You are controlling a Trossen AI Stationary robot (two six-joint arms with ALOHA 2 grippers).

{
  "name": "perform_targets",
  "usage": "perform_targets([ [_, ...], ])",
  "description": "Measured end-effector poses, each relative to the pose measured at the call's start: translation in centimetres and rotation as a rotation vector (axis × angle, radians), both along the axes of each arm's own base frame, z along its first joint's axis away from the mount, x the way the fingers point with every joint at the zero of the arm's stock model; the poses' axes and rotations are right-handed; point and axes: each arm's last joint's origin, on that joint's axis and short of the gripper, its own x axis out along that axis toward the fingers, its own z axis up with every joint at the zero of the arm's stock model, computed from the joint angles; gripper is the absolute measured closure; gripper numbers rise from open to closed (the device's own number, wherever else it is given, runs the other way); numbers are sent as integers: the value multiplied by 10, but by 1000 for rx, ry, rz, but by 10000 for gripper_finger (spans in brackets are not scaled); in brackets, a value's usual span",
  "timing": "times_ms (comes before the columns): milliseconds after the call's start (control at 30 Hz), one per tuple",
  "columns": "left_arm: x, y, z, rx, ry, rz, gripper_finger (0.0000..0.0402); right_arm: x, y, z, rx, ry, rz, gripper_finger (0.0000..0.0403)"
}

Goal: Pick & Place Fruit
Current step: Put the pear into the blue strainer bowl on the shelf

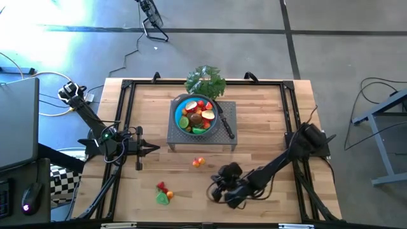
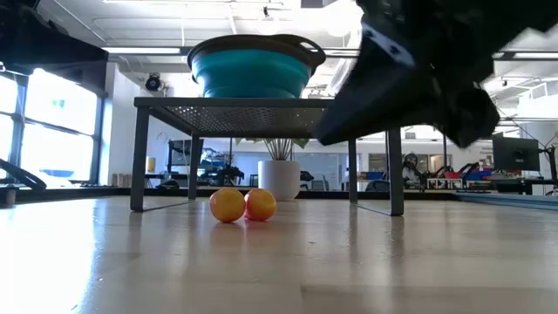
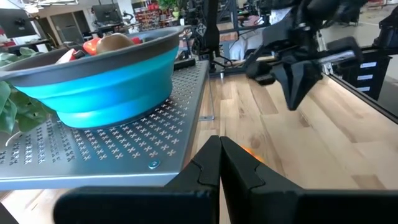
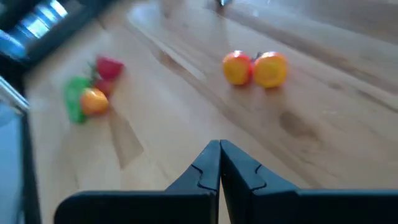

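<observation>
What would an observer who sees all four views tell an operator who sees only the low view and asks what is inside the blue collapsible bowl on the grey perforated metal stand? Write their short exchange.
Observer: The blue collapsible bowl holds a heap of small toy fruits in red, orange, green and brown.
Operator: I see just two round orange fruits lying loose. Are there more?
Observer: Yes. A red, green and orange cluster lies on the wooden table, nearer its front edge and left of that pair.
Operator: Which arm fills my picture's top right?
Observer: The right one. The right gripper is shut and hangs empty, right of the cluster.
</observation>
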Motion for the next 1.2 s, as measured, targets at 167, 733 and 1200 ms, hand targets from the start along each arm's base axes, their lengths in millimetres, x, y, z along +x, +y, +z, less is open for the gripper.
perform_targets([
  [167,0,0,0,0,0,0,401,-16,-9,-21,1,-171,66,401],
  [733,0,0,0,28,2,0,401,8,-59,-32,-153,-21,220,361],
  [1200,0,0,0,35,3,2,401,14,-71,-36,-200,20,261,136],
])
